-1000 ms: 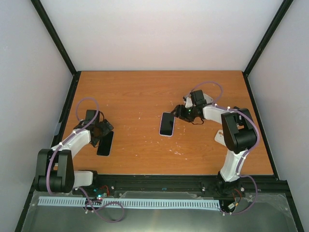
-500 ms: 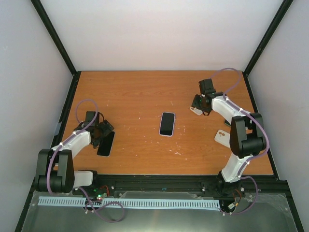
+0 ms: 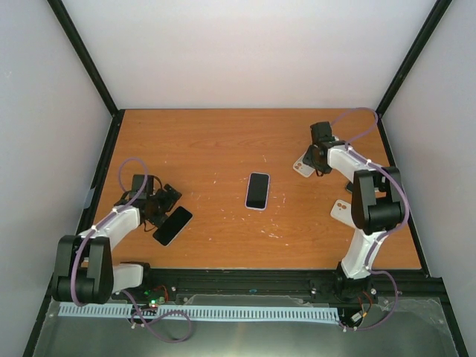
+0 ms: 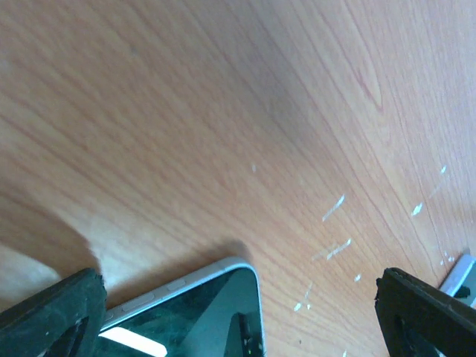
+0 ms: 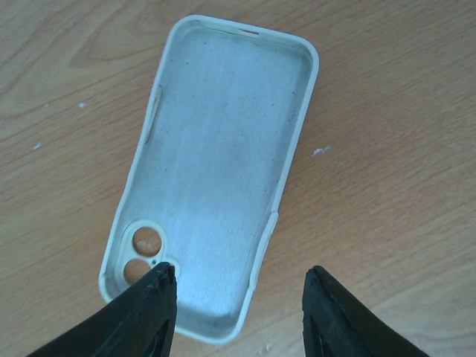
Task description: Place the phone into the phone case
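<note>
While the left gripper (image 3: 163, 204) gapes wide, empty, over a dark phone (image 3: 172, 225) by the wooden table's (image 3: 208, 149) near-left corner, another phone (image 3: 257, 191) lies mid-table; far right, the half-open right gripper (image 5: 238, 316) hovers empty over the white case (image 5: 216, 149); white walls (image 3: 245, 52) beyond.

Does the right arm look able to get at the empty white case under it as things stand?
Likely yes. The right tool hovers just above the case, jaws apart over its camera-hole end. The case lies open side up on the table with nothing on or against it.
</note>
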### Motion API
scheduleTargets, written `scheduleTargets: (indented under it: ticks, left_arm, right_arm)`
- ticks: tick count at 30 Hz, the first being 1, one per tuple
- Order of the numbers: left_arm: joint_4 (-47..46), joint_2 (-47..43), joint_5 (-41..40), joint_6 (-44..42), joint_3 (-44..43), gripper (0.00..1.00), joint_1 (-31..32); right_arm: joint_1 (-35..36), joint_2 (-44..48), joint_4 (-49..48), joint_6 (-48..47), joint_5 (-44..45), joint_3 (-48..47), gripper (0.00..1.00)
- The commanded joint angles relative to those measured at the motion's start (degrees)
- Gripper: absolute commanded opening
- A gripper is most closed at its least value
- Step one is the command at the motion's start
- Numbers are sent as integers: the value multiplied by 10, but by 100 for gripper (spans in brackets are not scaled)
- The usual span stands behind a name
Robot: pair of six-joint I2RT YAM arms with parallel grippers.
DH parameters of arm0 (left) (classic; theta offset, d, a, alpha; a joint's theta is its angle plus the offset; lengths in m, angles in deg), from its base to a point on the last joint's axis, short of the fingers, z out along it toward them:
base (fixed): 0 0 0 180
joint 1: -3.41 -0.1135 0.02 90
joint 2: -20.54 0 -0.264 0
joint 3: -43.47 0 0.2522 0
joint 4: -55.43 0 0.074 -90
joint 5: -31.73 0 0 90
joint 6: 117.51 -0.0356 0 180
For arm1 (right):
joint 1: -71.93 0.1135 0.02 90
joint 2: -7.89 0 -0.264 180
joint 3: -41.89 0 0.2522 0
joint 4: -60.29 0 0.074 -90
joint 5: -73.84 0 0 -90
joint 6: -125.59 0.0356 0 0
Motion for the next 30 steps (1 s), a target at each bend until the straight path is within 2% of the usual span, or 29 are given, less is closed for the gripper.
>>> scheduleTargets:
  ticks: [1,6,12,16,19,24,30]
  left_arm:
    - [27,-21,41,46,15,100,22]
    - [38,-37,24,47,5,99,33]
    - [120,-65,-96,59,-28,99,33]
    - [143,-89,-137,61,-25,99,33]
    - [163,-95,-174,68,-21,99,33]
    - [200,-96,-222,84,-19,99,29]
    - [202,-112,-252,73,-11,99,26]
  right_arm:
    - [-2,-42,8,20,27,-31,45]
    - [-3,-70,8,43,24,-39,43]
    - [-3,-81,2,69,40,-26,40]
    - [-3,-87,3,61,43,-28,28]
    - [-3,-82,4,50,47,-24,23]
    - [-5,-84,1,45,44,-18,25]
    - [-5,-98,-26,35,12,-16,26]
